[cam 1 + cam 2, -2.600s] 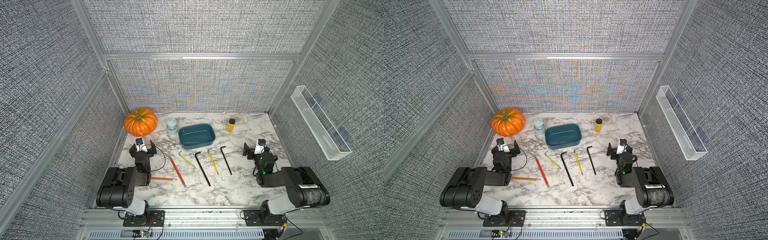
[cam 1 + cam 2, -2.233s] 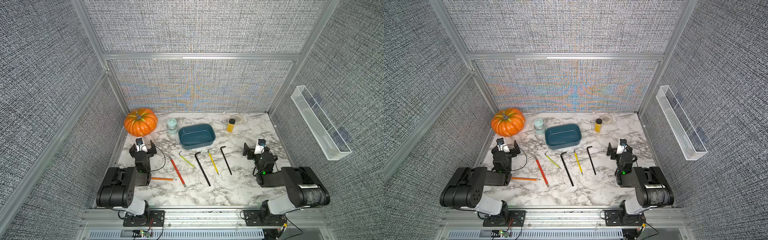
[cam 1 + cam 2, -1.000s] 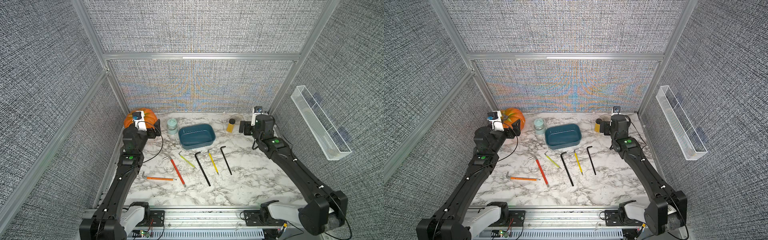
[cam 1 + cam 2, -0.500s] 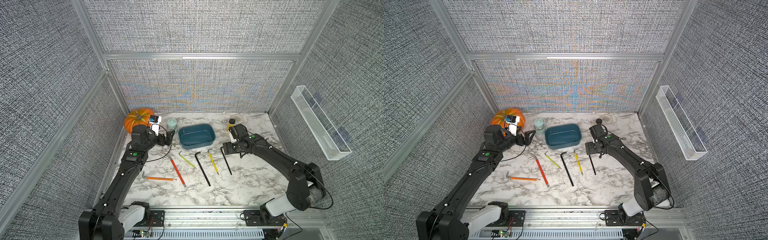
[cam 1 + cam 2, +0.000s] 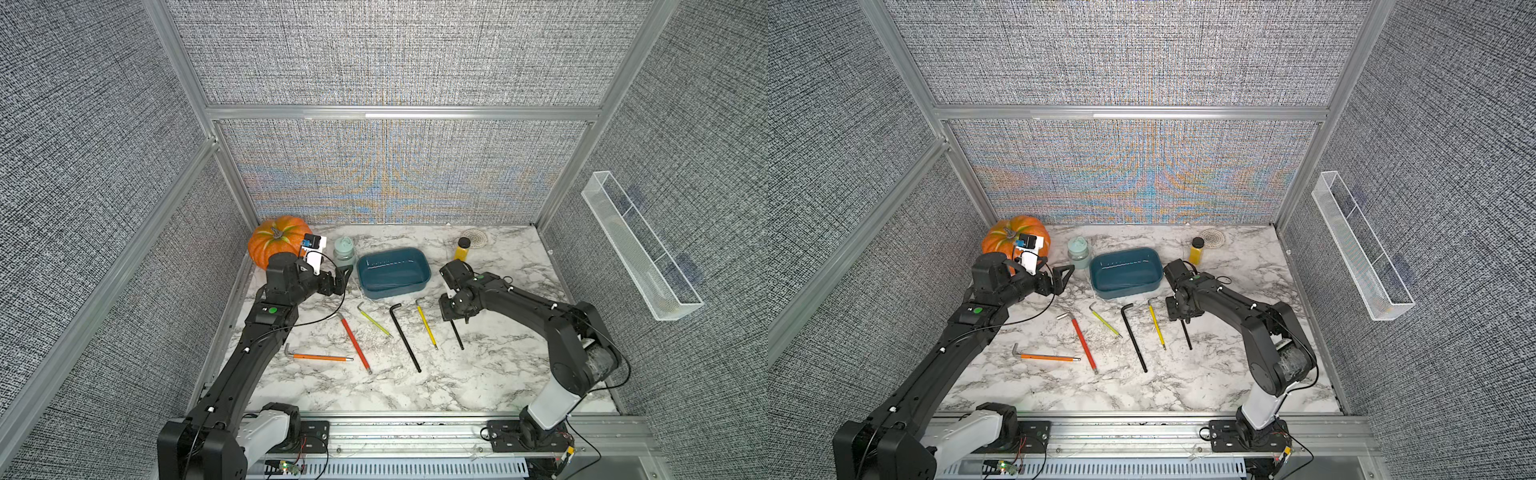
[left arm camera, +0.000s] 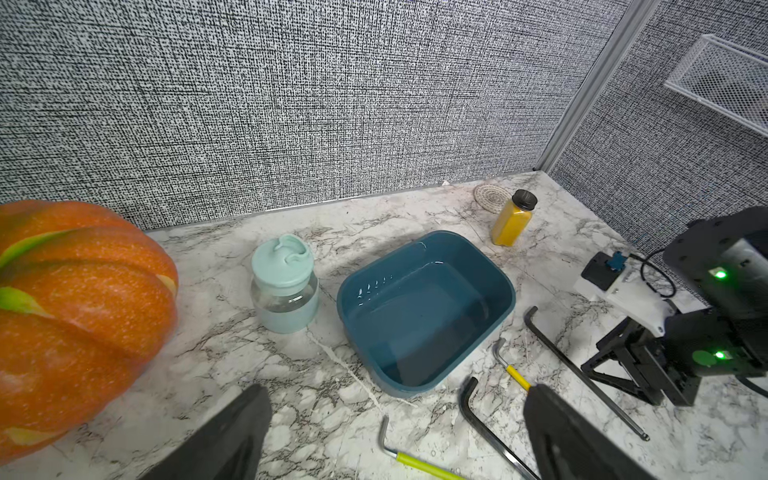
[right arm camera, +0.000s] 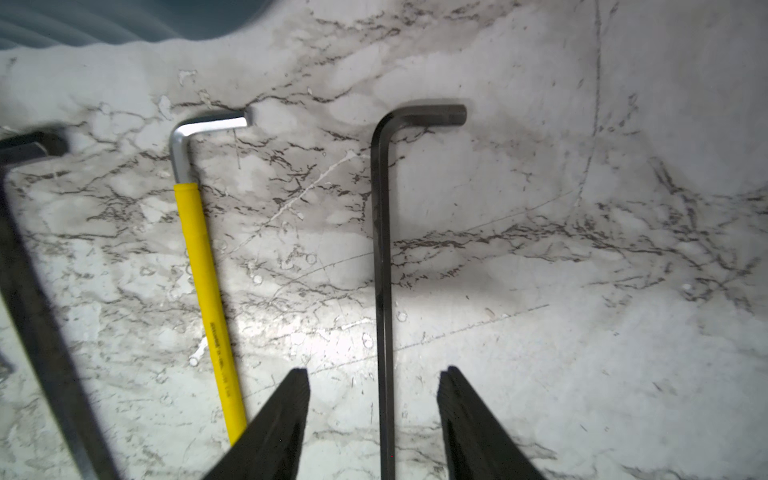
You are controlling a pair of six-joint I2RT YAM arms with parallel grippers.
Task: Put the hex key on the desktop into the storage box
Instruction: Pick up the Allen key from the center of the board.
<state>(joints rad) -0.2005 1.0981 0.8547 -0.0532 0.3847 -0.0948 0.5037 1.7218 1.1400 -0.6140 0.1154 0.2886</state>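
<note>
Several hex keys lie on the marble desktop in front of the dark teal storage box (image 5: 394,272) (image 5: 1125,270) (image 6: 419,316), which is empty. My right gripper (image 5: 455,318) (image 5: 1183,318) (image 7: 374,370) is low over the short black hex key (image 5: 458,334) (image 5: 1187,334) (image 7: 384,249). It is open, with the shaft between its fingers and a gap on each side. To that key's left lie a yellow-sleeved key (image 5: 426,324) (image 7: 205,270) and a long black key (image 5: 405,336). My left gripper (image 5: 345,276) (image 6: 397,390) hovers open and empty left of the box.
A lime key (image 5: 374,320), a red key (image 5: 355,340) and an orange key (image 5: 320,356) lie further left. An orange pumpkin (image 5: 274,243), a mint lidded cup (image 5: 344,251), a yellow bottle (image 5: 462,248) and a coaster (image 5: 477,237) stand at the back. A white mesh basket hangs on the right wall.
Both arms unfolded from the front edge. The right gripper swung in, dropped over the short black hex key and narrowed its jaws. The left gripper moved right from the pumpkin toward the cup.
</note>
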